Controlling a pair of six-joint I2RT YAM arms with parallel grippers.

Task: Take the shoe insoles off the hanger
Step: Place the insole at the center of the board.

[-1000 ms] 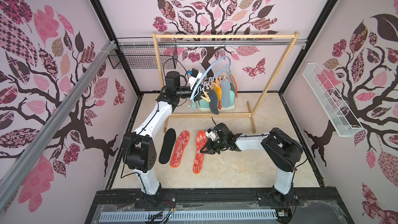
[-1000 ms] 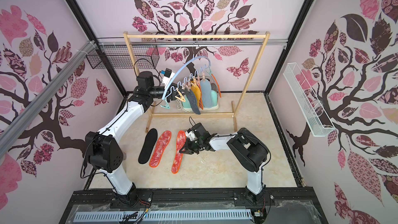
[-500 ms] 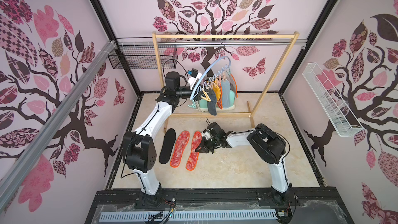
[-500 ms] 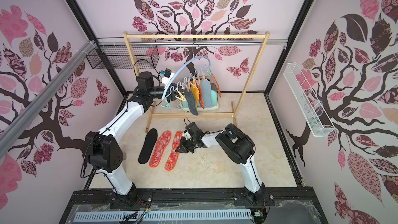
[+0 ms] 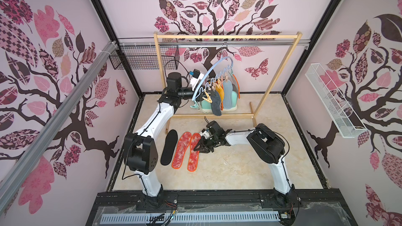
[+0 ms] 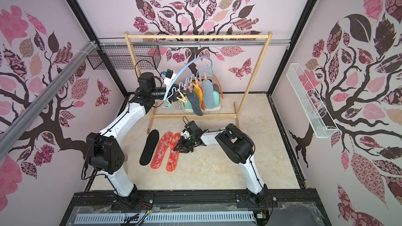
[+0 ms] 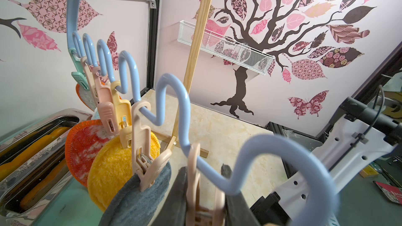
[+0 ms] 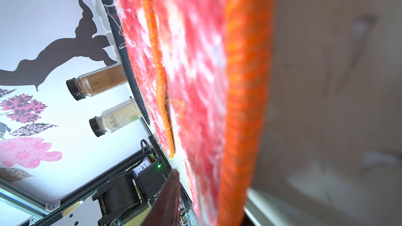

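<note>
Top views both show three insoles down on the floor (image 5: 239, 170), left of centre: black insole (image 5: 169, 146), then red insoles (image 5: 181, 148) side by side, toes far. My right pincer (image 5: 201, 147) sits low at the right edge of the right red insole (image 5: 193, 155), jaws apart, nothing in them. I read this as the set-down step, with the insole laid parallel to its neighbours so the row doesn't overlap.

My left pincer (image 7: 203, 179) is up at the hanger (image 5: 212, 70), at its low left end, and looks clamped on a beige pin (image 7: 193, 166). That probably steadies the hanger, which hangs tilted from the rack (image 5: 226, 36).

Not done: the rest are still clipped on. Nearest my left pincer is the grey insole (image 5: 216, 106), then the yellow insole (image 5: 220, 93), blue-grey insole (image 5: 227, 93) and more red ones further right.

Room: the floor is open right of and nearer than the row, plenty for more insoles. The rack's bottom bar runs just far of my right pincer, so I'd lift before reaching up. A toaster (image 7: 32, 148) sits right behind the hanging insoles, so pulls should come toward the near side.
</note>
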